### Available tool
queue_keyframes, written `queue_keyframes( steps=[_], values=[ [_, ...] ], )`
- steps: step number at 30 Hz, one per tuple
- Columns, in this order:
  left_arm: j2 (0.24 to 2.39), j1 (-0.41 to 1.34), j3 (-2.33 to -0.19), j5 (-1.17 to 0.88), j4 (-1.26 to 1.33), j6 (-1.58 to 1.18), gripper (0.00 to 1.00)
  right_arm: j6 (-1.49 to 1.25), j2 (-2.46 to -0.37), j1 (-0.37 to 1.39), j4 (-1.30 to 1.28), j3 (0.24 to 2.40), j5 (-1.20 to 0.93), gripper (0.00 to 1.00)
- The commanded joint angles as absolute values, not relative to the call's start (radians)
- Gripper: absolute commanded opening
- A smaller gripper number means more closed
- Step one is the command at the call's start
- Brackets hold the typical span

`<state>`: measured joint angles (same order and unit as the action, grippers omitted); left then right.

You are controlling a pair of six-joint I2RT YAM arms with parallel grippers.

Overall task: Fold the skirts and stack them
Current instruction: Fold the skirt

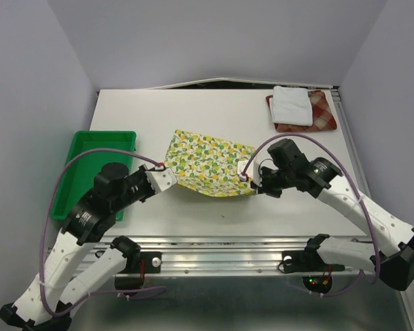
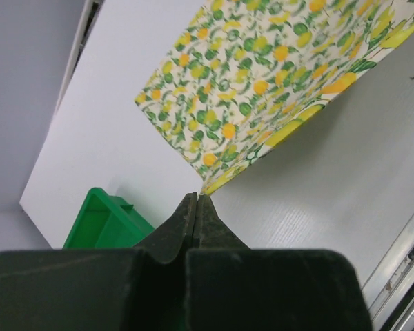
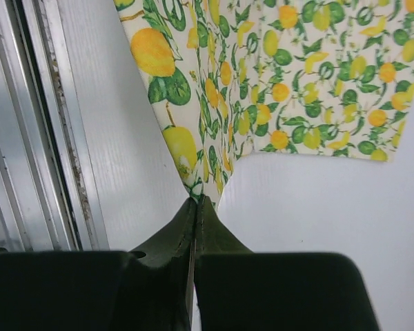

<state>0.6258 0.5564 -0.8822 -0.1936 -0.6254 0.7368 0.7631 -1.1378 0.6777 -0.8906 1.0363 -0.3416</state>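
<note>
Pinching fruit skirt (image 1: 207, 162) w/ both fingers (image 2: 183, 222).

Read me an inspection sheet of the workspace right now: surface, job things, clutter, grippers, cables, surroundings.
Surface: white table, flat.
Job's things: fruit skirt mid-table, spread between the arms; white skirt folded on plaid skirt, far right corner.
Clutter: green tray at left edge.
Grippers: left gripper and right gripper each shut on a near corner of the fruit skirt.
Cables: purple cables, one looped along each arm.
Surroundings: grey walls on three sides.
</note>
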Motion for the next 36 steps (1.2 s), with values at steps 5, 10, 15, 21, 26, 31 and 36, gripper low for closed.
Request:
queue_keyframes(
  steps=[5,10,15,21,26,31,36],
  values=[
    [0.568,0.545,-1.017,-0.104,-0.577,0.609,0.0,0.644,-1.072,0.695,-0.959,1.201,-0.353,0.01],
    [0.626,0.545,-0.987,-0.066,-0.488,0.609,0.0,0.652,-1.144,0.695,-0.891,1.201,-0.275,0.01],
    [0.698,0.545,-0.914,-0.035,-0.394,0.62,0.0,0.687,-1.242,0.686,-0.847,1.213,-0.242,0.01],
    [0.782,0.532,-0.847,-0.02,-0.298,0.638,0.0,0.745,-1.356,0.606,-0.838,1.272,-0.308,0.01],
    [0.902,0.505,-0.859,-0.174,-0.405,0.693,0.21,0.79,-1.42,0.597,-0.784,1.238,-0.282,0.01],
    [1.078,0.447,-0.87,-0.265,-0.466,0.78,0.37,0.784,-1.528,0.597,-0.766,1.241,-0.301,0.01],
    [1.227,0.344,-0.945,-0.354,-0.483,0.863,0.38,0.776,-1.598,0.597,-0.735,1.235,-0.287,0.01]
  ],
)
